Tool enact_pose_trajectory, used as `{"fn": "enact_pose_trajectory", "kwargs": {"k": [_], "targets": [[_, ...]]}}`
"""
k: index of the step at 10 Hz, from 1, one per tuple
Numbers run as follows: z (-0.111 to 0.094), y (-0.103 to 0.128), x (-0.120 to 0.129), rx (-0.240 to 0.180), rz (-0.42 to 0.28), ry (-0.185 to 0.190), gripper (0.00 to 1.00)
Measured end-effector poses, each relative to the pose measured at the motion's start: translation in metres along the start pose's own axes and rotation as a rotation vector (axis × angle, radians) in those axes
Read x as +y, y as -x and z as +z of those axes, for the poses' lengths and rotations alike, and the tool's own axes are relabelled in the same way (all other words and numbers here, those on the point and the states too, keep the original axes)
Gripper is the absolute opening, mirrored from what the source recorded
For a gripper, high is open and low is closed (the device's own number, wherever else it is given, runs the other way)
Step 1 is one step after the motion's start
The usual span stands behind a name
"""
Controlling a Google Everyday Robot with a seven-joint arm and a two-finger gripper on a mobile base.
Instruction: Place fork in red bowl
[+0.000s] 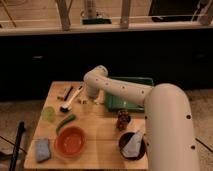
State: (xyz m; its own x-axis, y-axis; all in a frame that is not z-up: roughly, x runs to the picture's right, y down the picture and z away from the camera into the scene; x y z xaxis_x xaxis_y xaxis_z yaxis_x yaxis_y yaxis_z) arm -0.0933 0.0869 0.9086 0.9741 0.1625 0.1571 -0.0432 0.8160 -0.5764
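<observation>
Table [102,150] sits in lower left of frame. Rear part, L to R: small block [64,91], long utensil [70,99], fork [84,102], then gripper [94,98] just R of fork, under arm's elbow [96,79]. Tray [131,84] at rear R. Mid-left: cup [48,113], w/ pod [65,122] just R of it. Front L: sponge [42,149], w/ left bowl [70,141] beside it on the R. Jar [123,119] near centre. Right bowl [132,146] at front R.

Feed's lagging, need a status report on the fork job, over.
Tool low beside fork. Fork on table, not in red bowl. Green pod between them.
</observation>
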Motion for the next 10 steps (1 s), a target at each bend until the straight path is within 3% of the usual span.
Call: {"fn": "enact_pose_trajectory", "kwargs": {"k": [7,8,10], "targets": [[0.033,0.003,-0.001,0.046,0.002,0.055,0.8],[0.036,0.001,-0.001,0.048,0.006,0.061,0.78],[0.044,-0.004,0.0,0.052,0.016,0.08,0.58]]}}
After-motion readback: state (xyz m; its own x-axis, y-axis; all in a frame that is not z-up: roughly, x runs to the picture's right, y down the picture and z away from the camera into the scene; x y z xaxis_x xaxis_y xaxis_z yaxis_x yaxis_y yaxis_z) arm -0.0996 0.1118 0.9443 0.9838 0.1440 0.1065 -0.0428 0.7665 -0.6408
